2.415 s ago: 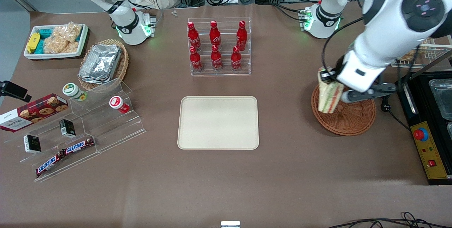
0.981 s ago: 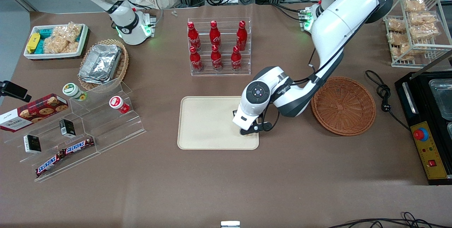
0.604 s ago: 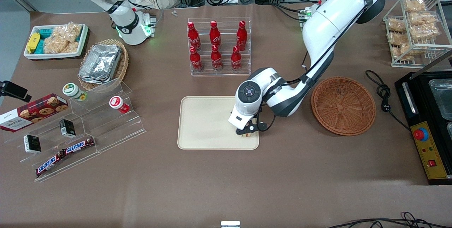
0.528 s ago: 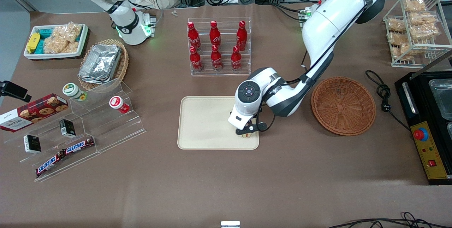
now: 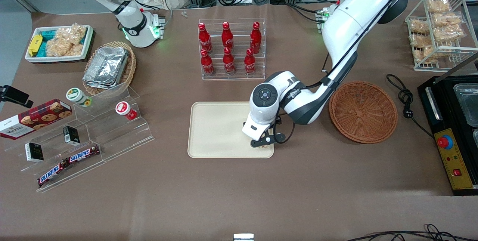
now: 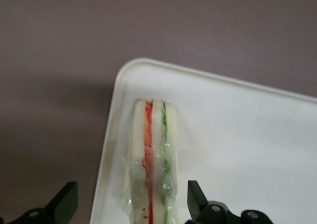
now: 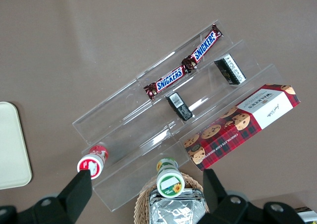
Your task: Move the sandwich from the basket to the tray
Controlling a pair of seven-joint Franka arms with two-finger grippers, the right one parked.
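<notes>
One sandwich [image 6: 152, 159] lies on the tray [image 6: 247, 135], close to a rounded corner, its bread edges and its red and green filling layers facing the wrist camera through the clear wrap. The gripper [image 6: 131, 204] hangs just above it with its fingers [image 6: 67, 201] spread wide, one to each side of the sandwich and clear of it, holding nothing. From the front, the gripper [image 5: 263, 143] sits over the tray [image 5: 216, 129] corner nearest the camera, on the side toward the basket [image 5: 363, 111]. That round wicker basket rests on the bench [image 5: 239, 196] beside the tray, toward the working arm's end.
</notes>
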